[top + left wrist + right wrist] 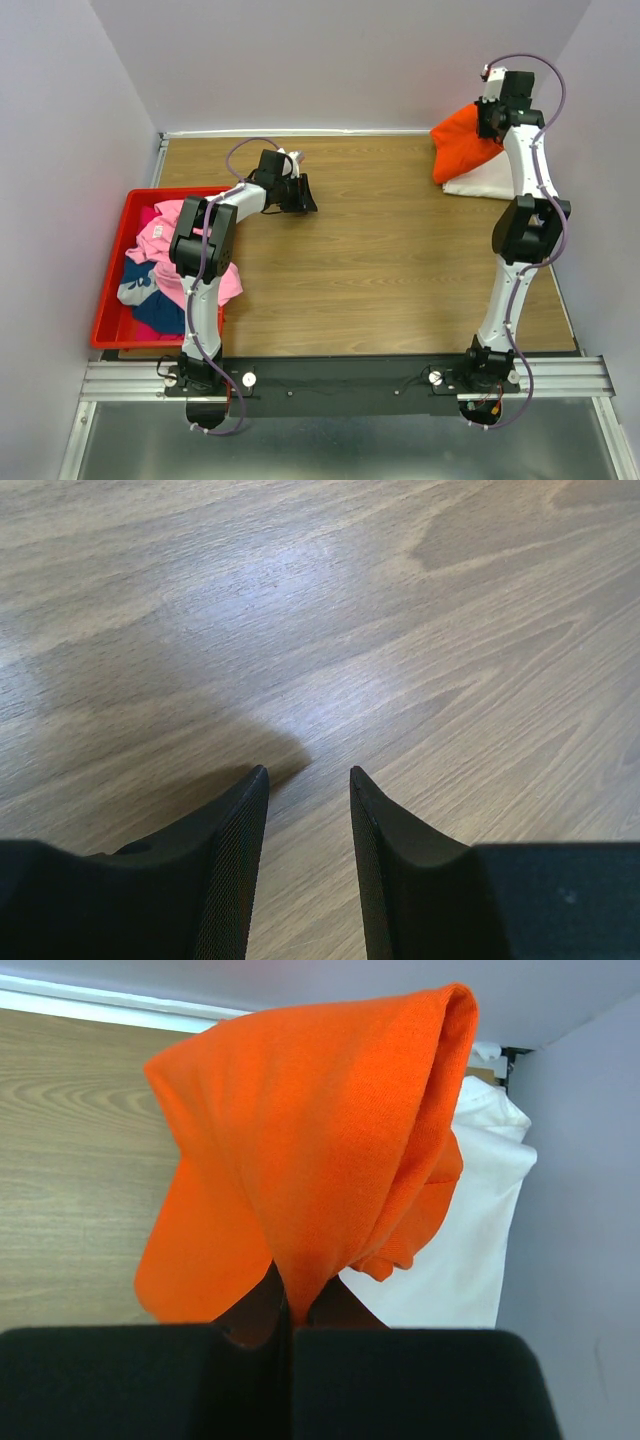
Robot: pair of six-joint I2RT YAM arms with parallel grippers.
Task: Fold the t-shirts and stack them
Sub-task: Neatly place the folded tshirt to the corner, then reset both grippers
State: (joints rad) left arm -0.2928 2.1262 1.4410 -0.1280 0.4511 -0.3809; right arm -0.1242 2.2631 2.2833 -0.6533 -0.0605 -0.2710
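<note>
Rightward, one orange t-shirt tight in the right gripper, one white t-shirt beneath; left gripper half-open.

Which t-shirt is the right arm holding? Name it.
The orange t-shirt, pinched in the right fingers; the white one lies under it, the others sit in the red bin.

Bin: left edge of table, heap of shirts inside.
Far right corner: upper shirt on lower shirt.

Red bin at left of wooden table.
</note>
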